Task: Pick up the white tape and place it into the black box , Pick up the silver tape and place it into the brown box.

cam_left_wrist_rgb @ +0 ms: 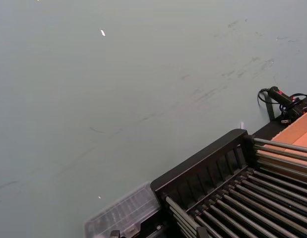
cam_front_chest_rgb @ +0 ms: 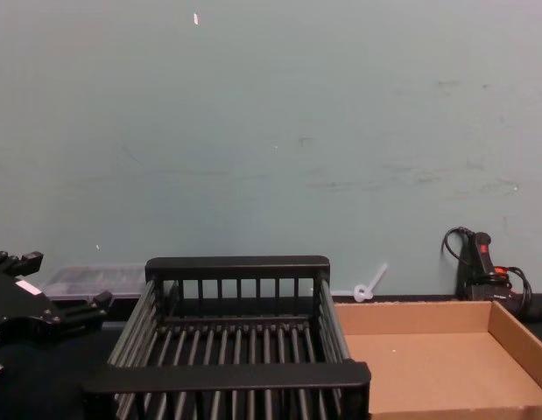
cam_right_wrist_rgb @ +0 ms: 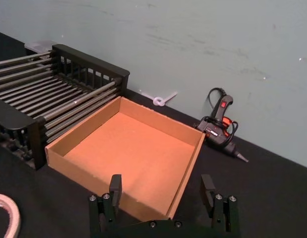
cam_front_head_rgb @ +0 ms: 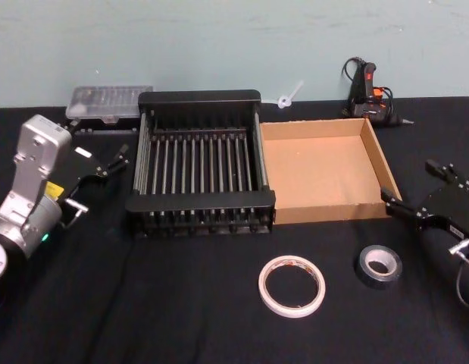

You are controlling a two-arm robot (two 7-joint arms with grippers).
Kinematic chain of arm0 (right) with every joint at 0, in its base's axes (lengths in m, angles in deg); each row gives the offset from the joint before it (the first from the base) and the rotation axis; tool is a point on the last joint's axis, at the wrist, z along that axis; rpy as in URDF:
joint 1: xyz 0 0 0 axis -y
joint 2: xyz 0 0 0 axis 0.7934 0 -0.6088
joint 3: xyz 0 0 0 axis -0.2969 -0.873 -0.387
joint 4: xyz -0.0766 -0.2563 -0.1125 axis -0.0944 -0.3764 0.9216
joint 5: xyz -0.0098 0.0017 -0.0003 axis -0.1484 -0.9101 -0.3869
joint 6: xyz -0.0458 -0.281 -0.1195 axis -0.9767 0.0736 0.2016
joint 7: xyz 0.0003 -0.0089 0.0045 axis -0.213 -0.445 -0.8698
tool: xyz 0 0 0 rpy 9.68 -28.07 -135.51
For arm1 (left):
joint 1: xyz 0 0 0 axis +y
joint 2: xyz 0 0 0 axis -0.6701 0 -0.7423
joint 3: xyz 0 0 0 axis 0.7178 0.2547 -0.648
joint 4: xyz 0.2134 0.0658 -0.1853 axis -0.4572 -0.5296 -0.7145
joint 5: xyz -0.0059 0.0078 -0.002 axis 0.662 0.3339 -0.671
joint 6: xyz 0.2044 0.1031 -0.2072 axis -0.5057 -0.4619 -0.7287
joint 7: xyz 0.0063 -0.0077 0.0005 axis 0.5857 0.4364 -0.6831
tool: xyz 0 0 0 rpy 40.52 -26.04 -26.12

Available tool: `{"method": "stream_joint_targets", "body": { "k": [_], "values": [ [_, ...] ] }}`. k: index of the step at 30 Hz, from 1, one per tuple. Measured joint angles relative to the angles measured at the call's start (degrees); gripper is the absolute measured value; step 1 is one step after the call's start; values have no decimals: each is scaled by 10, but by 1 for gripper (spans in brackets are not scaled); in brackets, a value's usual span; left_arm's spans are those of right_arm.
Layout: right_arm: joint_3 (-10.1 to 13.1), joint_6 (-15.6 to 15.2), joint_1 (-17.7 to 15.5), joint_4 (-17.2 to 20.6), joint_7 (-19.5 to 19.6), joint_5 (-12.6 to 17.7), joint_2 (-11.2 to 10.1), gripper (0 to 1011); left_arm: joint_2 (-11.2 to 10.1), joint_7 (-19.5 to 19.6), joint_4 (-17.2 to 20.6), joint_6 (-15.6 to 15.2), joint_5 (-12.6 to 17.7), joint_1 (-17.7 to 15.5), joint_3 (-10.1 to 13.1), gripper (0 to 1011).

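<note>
The white tape (cam_front_head_rgb: 292, 285) lies flat on the black cloth in front of the boxes, and its edge (cam_right_wrist_rgb: 14, 217) shows in the right wrist view. To its right lies the smaller silver tape (cam_front_head_rgb: 379, 265). Behind them stand the black box (cam_front_head_rgb: 200, 203) and, touching its right side, the brown box (cam_front_head_rgb: 325, 129); nothing lies in either. My left gripper (cam_front_head_rgb: 117, 161) hovers open just left of the black box. At the brown box's front right corner my right gripper (cam_front_head_rgb: 413, 186) is open, its fingers spread (cam_right_wrist_rgb: 161, 188) with nothing between them.
A clear plastic container (cam_front_head_rgb: 109, 101) sits behind the black box at the back left. A glue gun (cam_front_head_rgb: 368, 91) with its cord lies at the back right by the wall, and a small white plastic piece (cam_front_head_rgb: 289, 96) lies behind the brown box.
</note>
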Motion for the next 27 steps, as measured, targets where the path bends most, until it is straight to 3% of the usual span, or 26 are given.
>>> {"method": "stream_joint_targets", "body": {
  "k": [27],
  "values": [
    [34, -68, -51, 22, -36, 1, 14, 1002, 0, 0, 0, 0, 0, 0, 0, 1001]
  ]
}}
